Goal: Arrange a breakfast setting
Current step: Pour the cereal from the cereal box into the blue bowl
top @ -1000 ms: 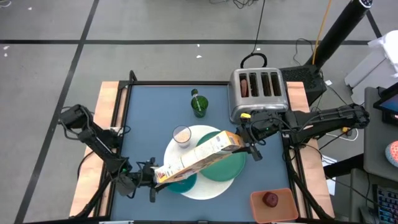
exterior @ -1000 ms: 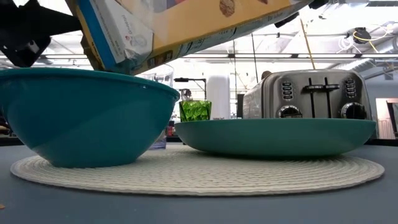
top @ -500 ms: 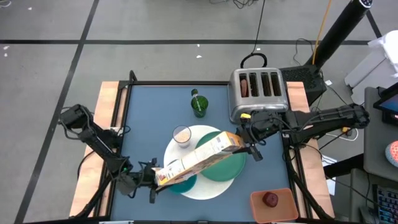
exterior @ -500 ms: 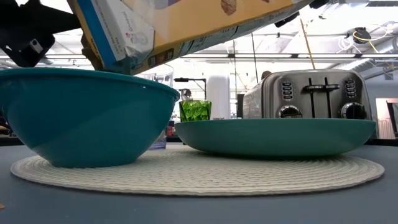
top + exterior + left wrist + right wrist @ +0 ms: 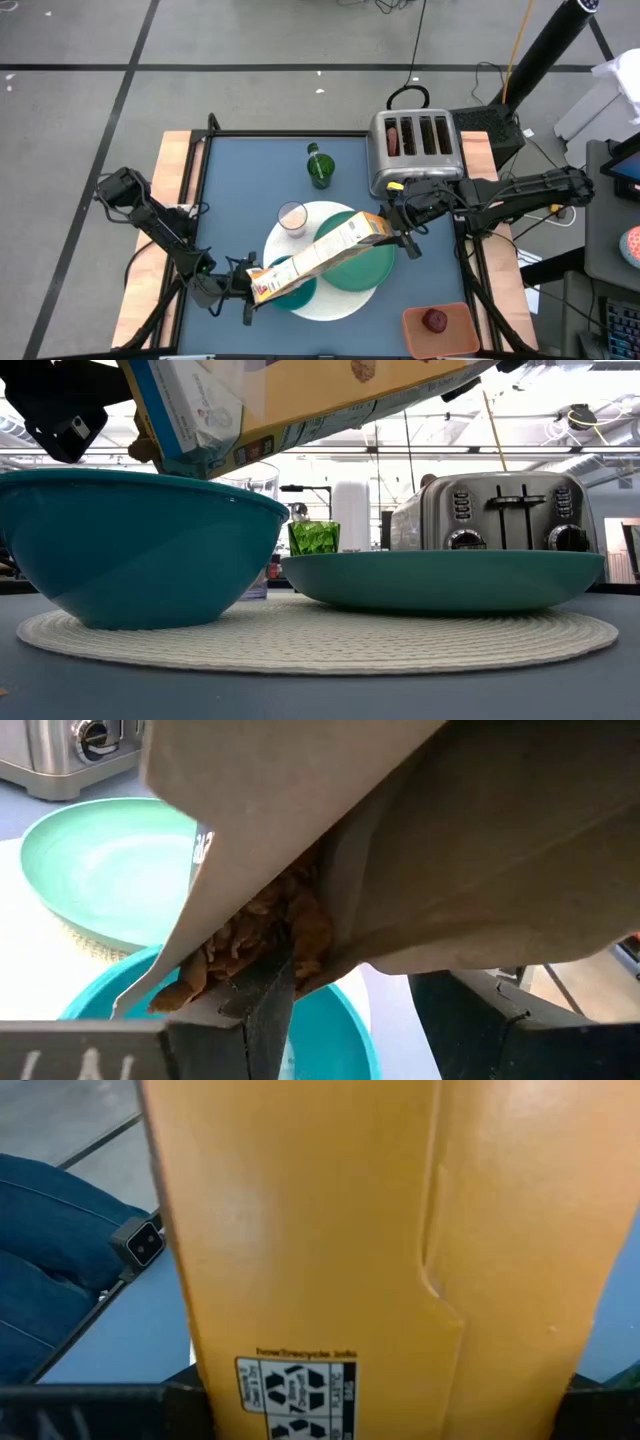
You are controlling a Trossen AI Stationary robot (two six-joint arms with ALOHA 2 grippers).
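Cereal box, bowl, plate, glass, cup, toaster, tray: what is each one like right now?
Cereal box: tilted, open end down over the bowl, cereal at its mouth.
Bowl: upright on the mat.
Plate: flat on the mat.
Glass: upright on the mat.
Cup: upright.
Toaster: something brown in one slot.
Tray: holds a red fruit.

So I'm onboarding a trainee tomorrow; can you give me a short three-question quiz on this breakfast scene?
1. True or false: the cereal box is tilted with its open end over the teal bowl.
2. Multiple choice: what holds the box's raised end? A) left gripper B) right gripper C) a person's hand
3. What sits on the orange tray at the table's near right corner?

Key: 1 true. 2 B; the left gripper is at the low end. 3 a red fruit.
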